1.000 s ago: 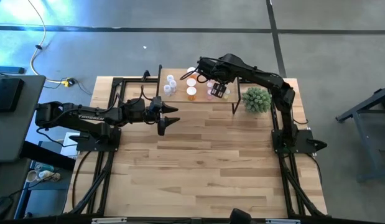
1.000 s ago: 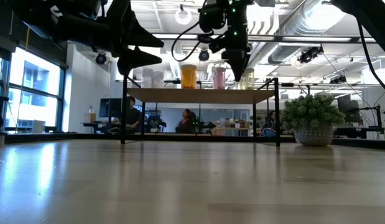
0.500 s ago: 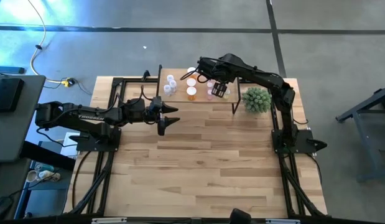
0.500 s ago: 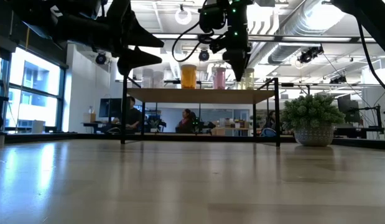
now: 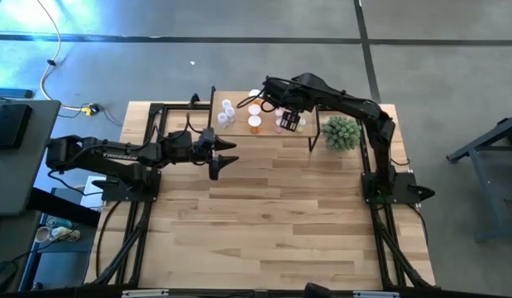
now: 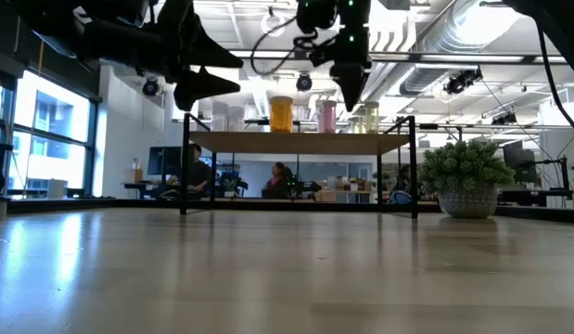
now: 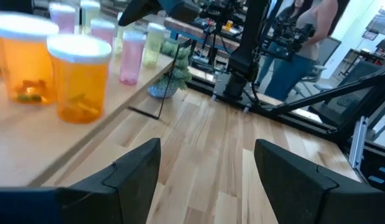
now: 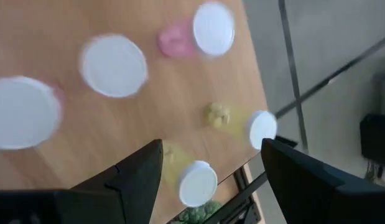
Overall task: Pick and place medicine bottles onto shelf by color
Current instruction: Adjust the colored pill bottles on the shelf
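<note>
Bottles all stand upright on the shelf [image 5: 264, 132], grouped by colour: clear ones [image 5: 227, 112] at its left end, orange ones [image 7: 77, 78] next, pink ones [image 8: 114, 65] beside those, pale yellow-green ones [image 8: 198, 182] at the right end, so I judge the sorting close to done or done; I see no bottle on the table itself. My right gripper [image 5: 291, 121] hangs above the pink and yellow-green end, fingers spread apart and nothing between them, pointing down at the caps; from the wrist view I read it as just clear of the bottles, likely placed there because that end is where the last colour goes. My left gripper [image 5: 218, 154] waits over the table just in front of the shelf's left corner, fingers apart and empty, level with the orange bottles in its own view, kept off the shelf so the arms don't crowd each other. Green plant [image 5: 341, 132] sits in a pot by the shelf's right legs, near the right arm's reach, worth avoiding. Table [image 5: 264, 223] is light wood planks on a black frame. Low view shows an open workshop behind, with seated people [image 6: 196, 169] at desks, well apart from the rig.
</note>
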Motion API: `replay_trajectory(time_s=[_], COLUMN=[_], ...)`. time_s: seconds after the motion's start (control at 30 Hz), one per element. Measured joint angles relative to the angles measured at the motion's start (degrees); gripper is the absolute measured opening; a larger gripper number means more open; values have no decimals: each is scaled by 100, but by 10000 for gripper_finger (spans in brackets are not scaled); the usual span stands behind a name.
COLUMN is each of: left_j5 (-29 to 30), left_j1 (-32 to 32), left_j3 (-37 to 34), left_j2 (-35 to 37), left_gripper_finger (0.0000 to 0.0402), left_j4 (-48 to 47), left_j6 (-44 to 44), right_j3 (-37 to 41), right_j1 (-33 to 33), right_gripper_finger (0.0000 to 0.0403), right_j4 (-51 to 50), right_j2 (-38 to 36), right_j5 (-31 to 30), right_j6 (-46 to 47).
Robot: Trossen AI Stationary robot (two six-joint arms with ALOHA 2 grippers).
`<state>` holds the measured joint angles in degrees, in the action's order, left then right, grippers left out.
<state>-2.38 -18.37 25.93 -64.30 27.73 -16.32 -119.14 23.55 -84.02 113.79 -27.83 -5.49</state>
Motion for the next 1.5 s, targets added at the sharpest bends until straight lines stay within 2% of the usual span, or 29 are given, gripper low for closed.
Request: replay_trajectory(time_s=[0.2,0.3,0.5,0.6,0.7,0.87,1.03,1.3,1.5], left_j5=[234,847,2441,2859,3161,3216,3212,3195,3190], left_j1=[2,-4,-78,-282,-606,-1079,-1286,-1292,-1266], left_j3=[1,1,203,525,954,1658,2355,3339,3598], left_j2=[566,890,1248,1260,1171,762,170,-751,-1223], left_gripper_finger=[250,250,250,250,250,250,250,250,250], left_j4=[-264,-263,-337,-722,-1304,-2199,-2941,-4044,-4300], left_j6=[187,373,1531,1959,2006,1962,1850,851,471], right_j3=[-3,-4,-5,-5,-5,-5,-5,-5,-5], right_j1=[-77,-77,-85,-83,-52,6,6,6,6], right_gripper_finger=[263,263,263,263,263,263,263,263,263], right_j4=[410,662,1043,1316,1510,1555,1531,1529,1527], right_j2=[-490,-718,-1186,-1402,-1577,-1672,-1672,-1672,-1672], right_j5=[-12,-13,6,30,36,41,50,65,161], right_j6=[-238,-358,-507,-508,-488,-366,-304,-291,-218])
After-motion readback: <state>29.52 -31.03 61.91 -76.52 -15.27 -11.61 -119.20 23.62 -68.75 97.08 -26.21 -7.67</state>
